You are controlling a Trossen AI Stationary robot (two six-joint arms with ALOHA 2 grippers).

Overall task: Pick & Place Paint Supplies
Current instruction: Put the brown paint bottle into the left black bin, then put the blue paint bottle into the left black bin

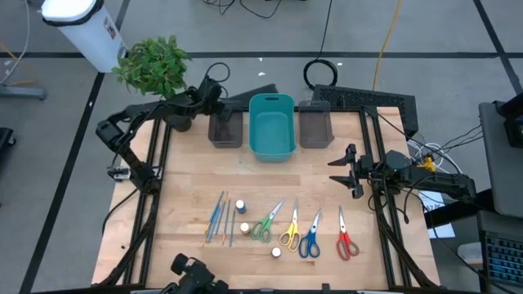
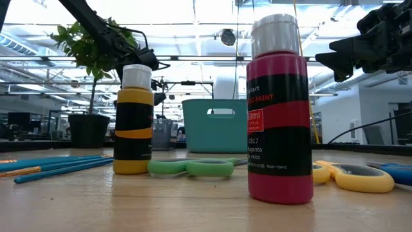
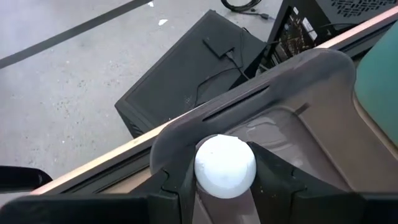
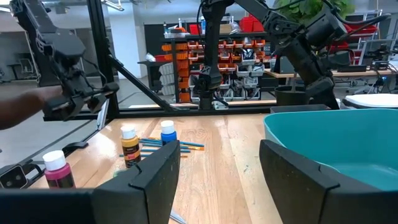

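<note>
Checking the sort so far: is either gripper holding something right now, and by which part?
The left gripper holds a paint bottle by its white cap, over the left dark grey bin. The right gripper is open, holding nothing.

The table (image 1: 188,184) is pale wood with a smooth, lightly grained top. Just below the left gripper (image 3: 225,186), the grey bin (image 3: 298,93) looks like matt moulded plastic, and the white cap (image 3: 224,165) between the fingers is smooth plastic with a dull sheen. Beside that bin, the teal bin (image 1: 271,126) is smooth plastic too. Well away from that gripper, the magenta bottle (image 2: 279,116) is glossy plastic with a printed paper-like label. The green scissors (image 2: 191,168) have smooth plastic handles.
</note>
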